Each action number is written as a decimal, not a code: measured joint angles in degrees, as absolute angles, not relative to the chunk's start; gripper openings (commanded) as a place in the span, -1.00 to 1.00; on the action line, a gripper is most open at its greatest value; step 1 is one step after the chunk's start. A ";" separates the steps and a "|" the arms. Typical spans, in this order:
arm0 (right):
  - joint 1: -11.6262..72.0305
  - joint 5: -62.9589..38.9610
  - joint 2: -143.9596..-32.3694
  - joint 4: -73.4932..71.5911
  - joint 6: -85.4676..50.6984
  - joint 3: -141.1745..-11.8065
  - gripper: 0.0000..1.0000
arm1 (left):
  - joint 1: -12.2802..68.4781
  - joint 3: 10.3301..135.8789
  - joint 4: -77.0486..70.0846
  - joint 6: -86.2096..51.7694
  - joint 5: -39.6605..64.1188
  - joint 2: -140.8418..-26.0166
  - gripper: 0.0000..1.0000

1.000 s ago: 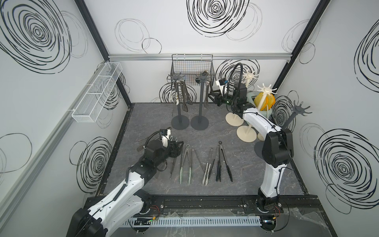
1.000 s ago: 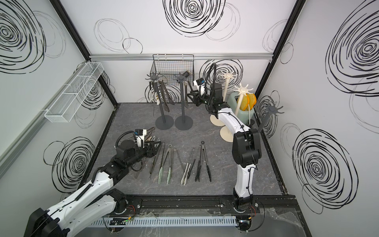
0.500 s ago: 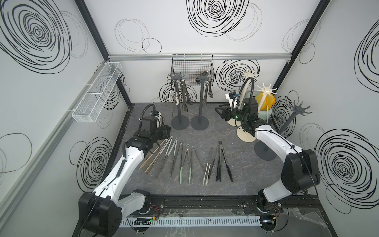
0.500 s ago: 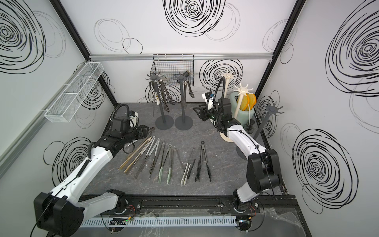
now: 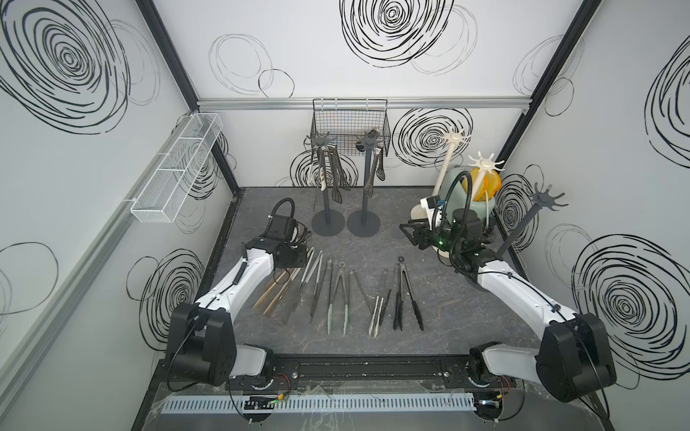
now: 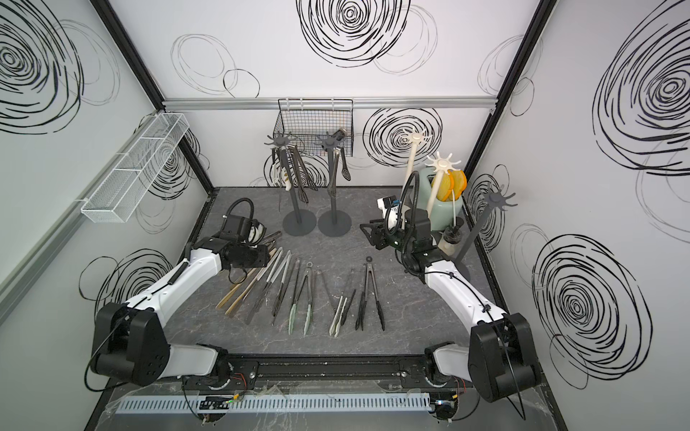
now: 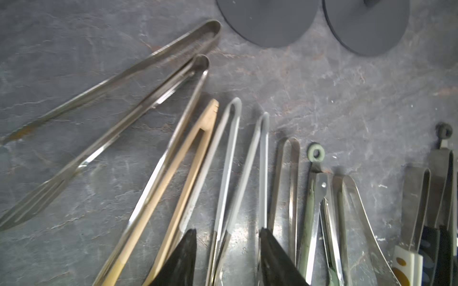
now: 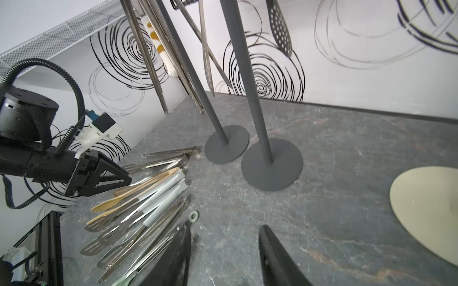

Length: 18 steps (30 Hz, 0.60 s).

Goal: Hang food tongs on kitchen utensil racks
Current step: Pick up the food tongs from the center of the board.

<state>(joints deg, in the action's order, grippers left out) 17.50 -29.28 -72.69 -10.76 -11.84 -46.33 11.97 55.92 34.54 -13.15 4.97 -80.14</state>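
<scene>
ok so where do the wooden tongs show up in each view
In a top view: wooden tongs beside the left arm.
In a top view: same spot.
Left wrist: between steel tongs and grey-handled tongs.
Right wrist: same neighbours.
Shared landmark: dark grey rack bases.

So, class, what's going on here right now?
A two-armed robot is hanging food tongs on utensil racks. Some already hang from the two dark grey ones at the back; many more lie in a row on the table. The left gripper is open over that row; the right gripper is open and empty.
</scene>
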 measured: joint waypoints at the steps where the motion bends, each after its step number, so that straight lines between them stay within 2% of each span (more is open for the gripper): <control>1: 17.50 -29.28 -72.73 -10.66 -12.03 -45.84 -0.07 | 13.13 55.77 34.46 -13.37 4.89 -80.75 -0.15; 9: 17.54 -29.28 -73.03 -9.13 -12.64 -45.36 -0.08 | 21.10 52.93 30.74 -15.44 4.51 -86.00 -0.22; 18: 17.54 -29.23 -73.84 -7.79 -12.64 -45.36 -0.10 | 22.74 51.94 28.18 -16.62 2.31 -89.10 -0.28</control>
